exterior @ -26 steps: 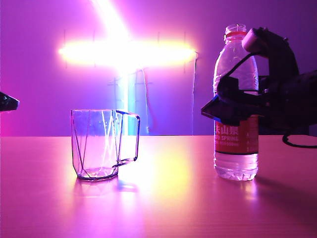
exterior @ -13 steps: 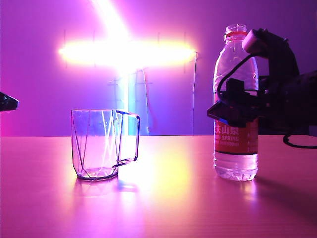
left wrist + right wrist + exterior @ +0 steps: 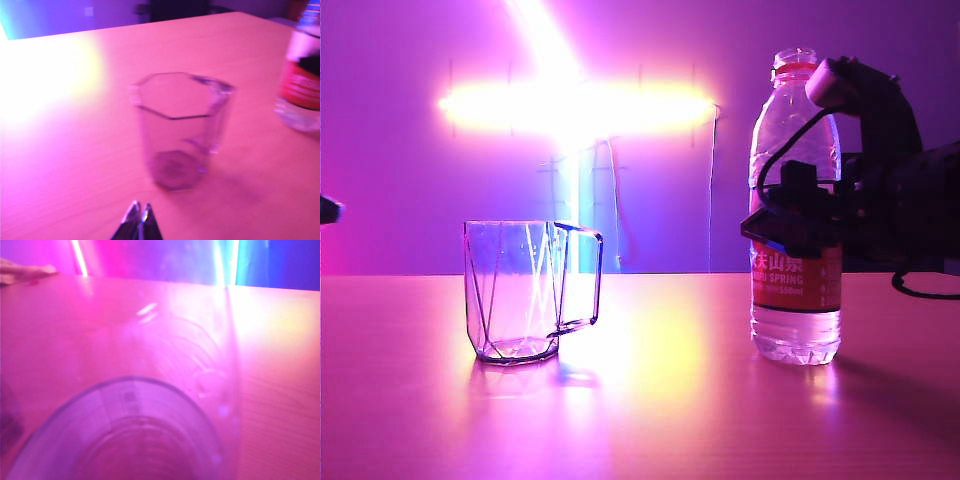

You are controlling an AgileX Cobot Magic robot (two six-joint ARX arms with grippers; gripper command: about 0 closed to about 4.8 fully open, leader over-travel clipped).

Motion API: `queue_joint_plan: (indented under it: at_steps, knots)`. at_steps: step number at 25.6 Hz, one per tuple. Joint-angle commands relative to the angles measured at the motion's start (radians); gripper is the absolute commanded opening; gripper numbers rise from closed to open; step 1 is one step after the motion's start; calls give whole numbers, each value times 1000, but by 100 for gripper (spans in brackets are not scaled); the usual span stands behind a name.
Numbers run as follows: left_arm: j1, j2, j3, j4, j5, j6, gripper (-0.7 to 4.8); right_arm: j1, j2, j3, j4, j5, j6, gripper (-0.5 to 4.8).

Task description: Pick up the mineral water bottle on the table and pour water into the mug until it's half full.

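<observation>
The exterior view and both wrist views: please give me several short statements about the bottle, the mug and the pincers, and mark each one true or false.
1. The mineral water bottle stands upright on the table. True.
2. The mug lies on its side. False: it stands upright.
3. The right pincer is around the bottle's middle. True.
4. The mug is half full of water. False: it looks empty.
5. The left pincer holds the mug. False: it is shut, apart from the mug.
</observation>
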Motion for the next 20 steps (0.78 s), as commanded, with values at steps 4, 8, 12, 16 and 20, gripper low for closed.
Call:
queue_joint_plan:
  at_steps: [4,8,12,16,20]
  knots:
    - [129,-67,4,8,-1,-3,-2,4,-115,81,-188,-42,-157,268]
    - [146,-126,4,19,-5,-3,-2,22,-157,183,-412,-67,-286,269]
    - [105,-122,4,23,-8,-3,-2,55,-156,314,-662,-67,-426,268]
    - [45,-122,4,17,0,-3,-2,95,-153,417,-805,-36,-573,268]
    - [53,-122,4,17,0,-3,-2,113,-152,468,-851,7,-668,268]
